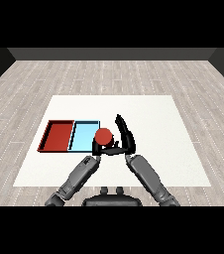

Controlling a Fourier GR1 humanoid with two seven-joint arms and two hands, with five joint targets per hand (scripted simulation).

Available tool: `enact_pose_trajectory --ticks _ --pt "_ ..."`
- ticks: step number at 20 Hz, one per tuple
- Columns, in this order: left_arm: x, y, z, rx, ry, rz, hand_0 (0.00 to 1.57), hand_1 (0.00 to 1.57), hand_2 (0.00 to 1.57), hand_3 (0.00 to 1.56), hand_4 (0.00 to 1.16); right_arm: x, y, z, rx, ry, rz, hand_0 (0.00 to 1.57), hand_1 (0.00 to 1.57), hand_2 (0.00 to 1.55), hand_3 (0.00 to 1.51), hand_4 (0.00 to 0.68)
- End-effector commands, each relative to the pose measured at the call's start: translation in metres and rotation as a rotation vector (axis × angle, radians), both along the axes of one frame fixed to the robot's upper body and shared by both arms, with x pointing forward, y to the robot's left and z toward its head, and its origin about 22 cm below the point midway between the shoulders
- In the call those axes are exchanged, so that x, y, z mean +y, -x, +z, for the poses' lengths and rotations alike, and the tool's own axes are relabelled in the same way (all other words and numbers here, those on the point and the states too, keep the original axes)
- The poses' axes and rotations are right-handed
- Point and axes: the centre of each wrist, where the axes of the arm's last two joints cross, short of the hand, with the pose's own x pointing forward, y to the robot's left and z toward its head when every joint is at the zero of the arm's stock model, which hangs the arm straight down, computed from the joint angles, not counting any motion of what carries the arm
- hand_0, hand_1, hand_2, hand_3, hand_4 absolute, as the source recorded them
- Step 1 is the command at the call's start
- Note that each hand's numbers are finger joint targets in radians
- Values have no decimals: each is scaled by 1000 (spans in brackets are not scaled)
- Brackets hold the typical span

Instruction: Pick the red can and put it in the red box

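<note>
The red can (pixel 103 135) is held up over the right end of the light blue tray (pixel 82 136). My right hand (pixel 126 140) is open to the right of the can, with its fingers pointing away and its thumb reaching left below the can. The red tray (pixel 58 135) lies to the left of the blue one, with nothing in it. My left hand (pixel 95 147) sits just below and left of the can, at the blue tray's near right corner. Its fingers hold the can. The can hides part of both hands.
The two trays lie side by side on the left half of the white table (pixel 153 124). Both forearms come in close together near the table's front edge. Wooden floor surrounds the table.
</note>
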Motion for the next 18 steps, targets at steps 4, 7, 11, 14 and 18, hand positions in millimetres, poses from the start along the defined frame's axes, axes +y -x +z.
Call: enact_pose_trajectory --ticks 4,7,11,14,18 --pt "9 -10 6 -20 -2 55 1571 1571 1561 1460 1132 -36 16 -6 -30 -54 5 0 0 0 0 0" --pt "30 -6 19 -30 -9 30 1571 1571 1561 1465 1133 -53 27 27 -45 -44 -20 0 0 0 0 0" --pt "55 -10 5 -39 -45 102 1571 1571 1571 1476 1128 -96 36 20 -57 -119 -53 0 0 0 0 0" --pt "80 -37 40 -44 -33 152 1571 1571 1571 1480 1133 -105 40 24 -49 -83 -97 0 0 0 0 0" --pt "127 -38 27 -22 -123 244 1571 1571 1571 1476 1136 -132 50 -2 -28 -86 -110 0 0 0 0 0"
